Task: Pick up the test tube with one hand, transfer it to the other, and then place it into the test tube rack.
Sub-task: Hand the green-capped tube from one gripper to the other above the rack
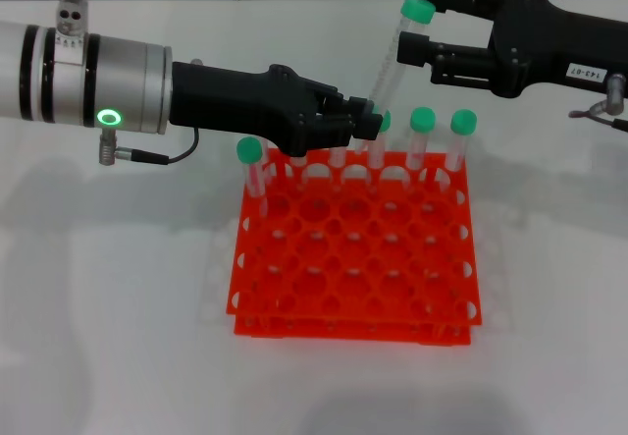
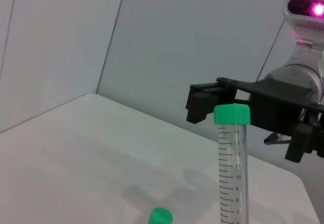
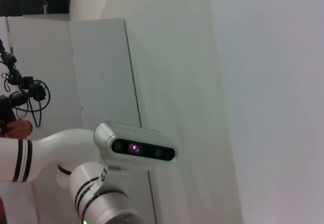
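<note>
While left gripper pinches test tube, head and left wrist views show right gripper fingers spread

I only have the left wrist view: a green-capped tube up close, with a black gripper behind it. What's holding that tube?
Observer: The left gripper is shut on the lower part of the test tube, which leans with its cap toward the right arm.
Operator: Has the right one taken it?
Observer: Not yet. The right gripper is open, with one finger on each side of the cap.
Operator: And the rack?
Observer: The test tube rack sits on the table directly below the handover. Other green-capped tubes stand in its far row.
</note>
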